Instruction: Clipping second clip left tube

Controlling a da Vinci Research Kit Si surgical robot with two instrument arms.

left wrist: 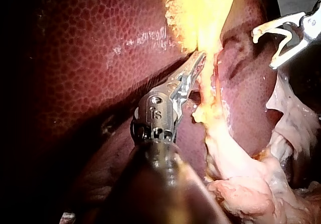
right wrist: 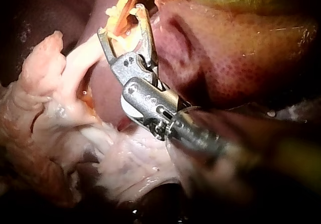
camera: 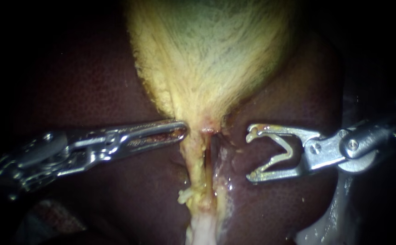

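Wide open with a V-shaped clip (camera: pixel 289 151), right instrument's (camera: pixel 249 156) end effector; left instrument (camera: pixel 183 130) closed.

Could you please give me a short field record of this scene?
Gallbladder: yellowish, narrowing down to the tubes
Liver: dark red, on both sides
Left instrument: tip against the gallbladder's neck
Right instrument: jaws wide, holding an open clip
Left tube: apart from the clip, no clip seen on it

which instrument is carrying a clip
The right instrument, coming in from the right: a pale V-shaped clip sits spread wide at its tip. The left instrument carries none; its narrow tip lies against the yellow tissue below the gallbladder.
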